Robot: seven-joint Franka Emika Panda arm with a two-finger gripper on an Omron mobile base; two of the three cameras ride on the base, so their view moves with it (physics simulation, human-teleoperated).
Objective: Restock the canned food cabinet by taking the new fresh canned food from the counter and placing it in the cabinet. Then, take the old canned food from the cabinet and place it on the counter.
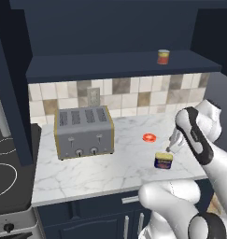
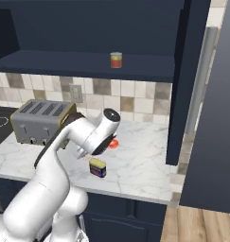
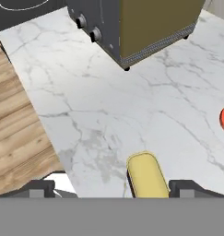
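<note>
While end effector [image 1: 171,147] hangs w/ jaws spread, old can [image 1: 163,160] just below on counter [image 1: 87,175], not gripped

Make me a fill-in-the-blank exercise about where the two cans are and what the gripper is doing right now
1. The red and yellow can stands on the ledge of the ____.
2. The dark blue can stands on the ____.
3. The gripper hangs just above the dark blue can with its jaws ____.
4. The grey ____ stands on the same counter, away from the blue can.

Missing words: cabinet; counter; open; toaster
</note>
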